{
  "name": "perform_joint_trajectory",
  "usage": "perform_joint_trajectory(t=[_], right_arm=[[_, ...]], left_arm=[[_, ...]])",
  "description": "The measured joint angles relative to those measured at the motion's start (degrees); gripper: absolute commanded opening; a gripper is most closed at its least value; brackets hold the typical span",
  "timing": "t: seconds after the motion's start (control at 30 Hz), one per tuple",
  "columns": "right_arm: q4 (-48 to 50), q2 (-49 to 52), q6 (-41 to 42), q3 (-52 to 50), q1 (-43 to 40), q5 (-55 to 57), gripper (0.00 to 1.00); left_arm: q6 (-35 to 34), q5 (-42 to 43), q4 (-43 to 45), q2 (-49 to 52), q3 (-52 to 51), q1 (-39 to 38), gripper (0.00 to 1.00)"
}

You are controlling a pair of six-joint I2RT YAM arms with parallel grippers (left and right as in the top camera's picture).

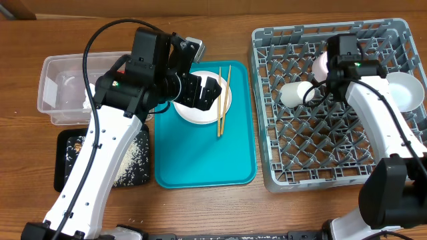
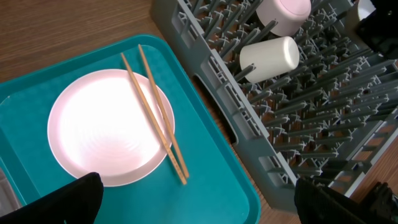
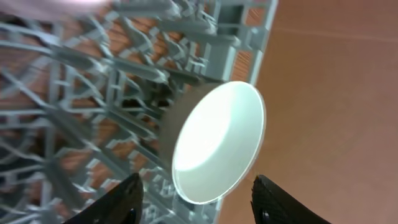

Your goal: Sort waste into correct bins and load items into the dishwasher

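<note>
My left gripper (image 1: 203, 90) hangs open above the teal tray, its fingers wide over the near rim of the pale pink plate (image 2: 109, 127). Two wooden chopsticks (image 2: 155, 115) lie across the plate's right side. In the grey dish rack (image 1: 313, 143) a white cup (image 1: 293, 93) lies on its side, with a pink bowl (image 1: 321, 63) behind it. A white bowl (image 3: 217, 137) stands on edge at the rack's right side. My right gripper (image 3: 196, 182) is open, its fingers on either side of the bowl's lower rim and apart from it.
The teal tray (image 1: 200, 163) sits between the rack and the bins. A clear tub (image 1: 63, 90) with something white in it stands at the back left. In front of it a black tray (image 1: 130, 170) holds brown scraps and rice-like crumbs.
</note>
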Motion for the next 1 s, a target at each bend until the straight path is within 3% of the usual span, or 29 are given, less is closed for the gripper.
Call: perform_joint_trajectory(t=[0.33,0.77,0.83,1.0], right_arm=[[5.53,-0.2,13.9,0.0,-1.81,-11.74,0.54],[5.86,-1.51,17.05,0.0,-15.28,-24.94,0.54],[5.35,-1.51,17.25,0.0,-17.18,-28.68,0.49],[4.55,-1.51,17.22,0.0,-20.5,-36.79,0.25]], left_arm=[[-0.02,0.0,0.0,0.0,0.0,0.0,1.0],[-0.02,0.0,0.0,0.0,0.0,0.0,1.0],[0.0,0.0,0.0,0.0,0.0,0.0,1.0],[0.0,0.0,0.0,0.0,0.0,0.0,1.0]])
